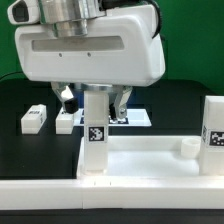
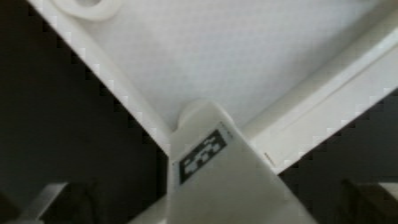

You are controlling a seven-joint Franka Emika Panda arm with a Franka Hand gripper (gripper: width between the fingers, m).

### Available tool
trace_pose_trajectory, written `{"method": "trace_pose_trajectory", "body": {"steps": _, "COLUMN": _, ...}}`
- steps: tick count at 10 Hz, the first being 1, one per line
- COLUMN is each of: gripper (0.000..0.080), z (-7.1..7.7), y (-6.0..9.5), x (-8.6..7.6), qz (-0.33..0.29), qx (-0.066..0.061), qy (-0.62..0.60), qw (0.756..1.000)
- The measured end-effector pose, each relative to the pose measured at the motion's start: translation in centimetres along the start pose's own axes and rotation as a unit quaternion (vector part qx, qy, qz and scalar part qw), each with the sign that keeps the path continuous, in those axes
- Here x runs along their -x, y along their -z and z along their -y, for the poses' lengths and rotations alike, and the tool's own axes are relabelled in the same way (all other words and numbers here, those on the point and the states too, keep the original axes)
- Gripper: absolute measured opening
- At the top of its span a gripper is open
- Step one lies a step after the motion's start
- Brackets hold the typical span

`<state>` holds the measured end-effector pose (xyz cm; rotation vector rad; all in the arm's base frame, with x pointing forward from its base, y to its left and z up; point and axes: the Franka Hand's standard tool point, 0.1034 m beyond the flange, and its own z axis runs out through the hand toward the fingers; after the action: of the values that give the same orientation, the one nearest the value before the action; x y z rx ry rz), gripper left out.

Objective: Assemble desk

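1. The tabletop [image 1: 150,160] [image 2: 214,60] lies flat on the black bench [image 1: 20,95], rim up, towards the exterior view's right.
2. One upright leg [image 1: 95,155] [image 2: 222,185] stands at the tabletop's corner on the exterior view's left, and its tag [image 1: 96,133] [image 2: 205,150] faces the camera. How deep its foot sits in the corner cannot be told.
3. The arm's big white head hangs straight over that leg, and the fingers [image 1: 121,102] [image 2: 45,200] reach down on either side of it.
4. The wrist view shows a dark gap between each finger and the leg, so the fingers are spread wide and have hold of nothing.
5. A second leg [image 1: 213,125] stands upright at the exterior view's right edge of the tabletop, with an empty round socket [image 1: 187,148] just beside it.
6. Another socket [image 2: 80,8] shows in the wrist view at a corner well apart from the upright leg.
7. Two loose legs [image 1: 33,120] [image 1: 65,122] lie on the bench at the exterior view's left, near each other and clear of the tabletop.
8. The marker board [image 1: 140,118] lies flat behind the arm.
9. Along the front runs the long white bar [image 1: 40,195] — right against the tabletop's near edge.
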<state>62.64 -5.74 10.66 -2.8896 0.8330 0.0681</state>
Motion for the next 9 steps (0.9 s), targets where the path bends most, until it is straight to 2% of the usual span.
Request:
{"method": "trace_pose_trajectory", "body": {"steps": 1, "gripper": 0.0649, "z": -0.10, "y": 0.25, "x": -0.33, "qz": -0.004, "qx": 0.019, "qy": 0.124, "qw": 0.992}}
{"method": "trace_pose_trajectory", "body": {"steps": 2, "gripper": 0.0649, "z": 0.12, "y": 0.33, "x": -0.49, "qz": 0.002, "qx": 0.027, "qy": 0.205, "qw": 0.978}}
{"method": "trace_pose_trajectory", "body": {"steps": 3, "gripper": 0.0649, "z": 0.05, "y": 0.27, "x": -0.51, "qz": 0.001, "qx": 0.027, "qy": 0.196, "qw": 0.980}}
{"method": "trace_pose_trajectory", "body": {"steps": 4, "gripper": 0.0537, "z": 0.03, "y": 0.25, "x": -0.51, "qz": 0.001, "qx": 0.027, "qy": 0.189, "qw": 0.982}}
{"method": "trace_pose_trajectory", "body": {"steps": 5, "gripper": 0.0537, "z": 0.02, "y": 0.24, "x": -0.51, "qz": 0.001, "qx": 0.027, "qy": 0.189, "qw": 0.982}}
{"method": "trace_pose_trajectory", "body": {"steps": 6, "gripper": 0.0383, "z": 0.04, "y": 0.24, "x": -0.50, "qz": 0.000, "qx": 0.027, "qy": 0.181, "qw": 0.983}}
{"method": "trace_pose_trajectory", "body": {"steps": 7, "gripper": 0.0383, "z": 0.09, "y": 0.23, "x": -0.48, "qz": -0.001, "qx": 0.026, "qy": 0.139, "qw": 0.990}}
{"method": "trace_pose_trajectory", "body": {"steps": 8, "gripper": 0.0288, "z": 0.09, "y": 0.22, "x": -0.47, "qz": -0.001, "qx": 0.026, "qy": 0.108, "qw": 0.994}}
{"method": "trace_pose_trajectory", "body": {"steps": 9, "gripper": 0.0288, "z": 0.10, "y": 0.22, "x": -0.47, "qz": -0.002, "qx": 0.026, "qy": 0.092, "qw": 0.995}}
